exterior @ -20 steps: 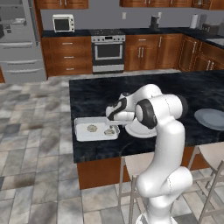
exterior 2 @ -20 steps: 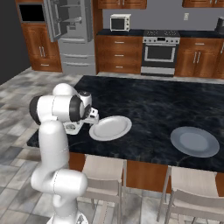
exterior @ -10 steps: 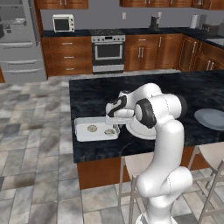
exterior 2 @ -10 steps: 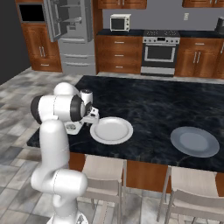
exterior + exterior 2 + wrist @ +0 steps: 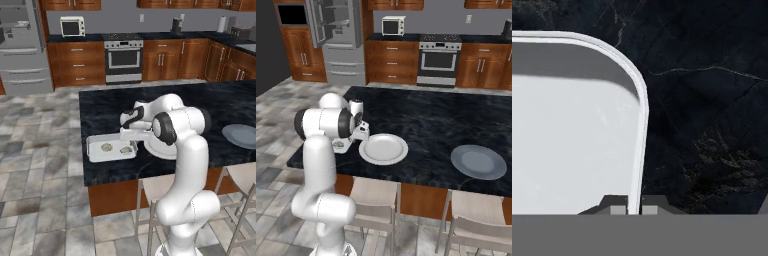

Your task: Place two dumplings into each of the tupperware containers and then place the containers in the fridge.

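black counter [image 5: 456, 120], white plate [image 5: 383, 148] near its front edge, grey plate [image 5: 478, 161] well apart, stove [image 5: 123, 57], microwave [image 5: 72, 26], stools [image 5: 373, 192]

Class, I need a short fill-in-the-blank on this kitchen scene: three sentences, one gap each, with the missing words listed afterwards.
1. The pale container on the dark counter holds ____ dumplings.
2. The tool has its fingertips on either side of the container's ____.
3. The white plate beside the container has ____ dumplings on it.

Missing words: two; rim; no
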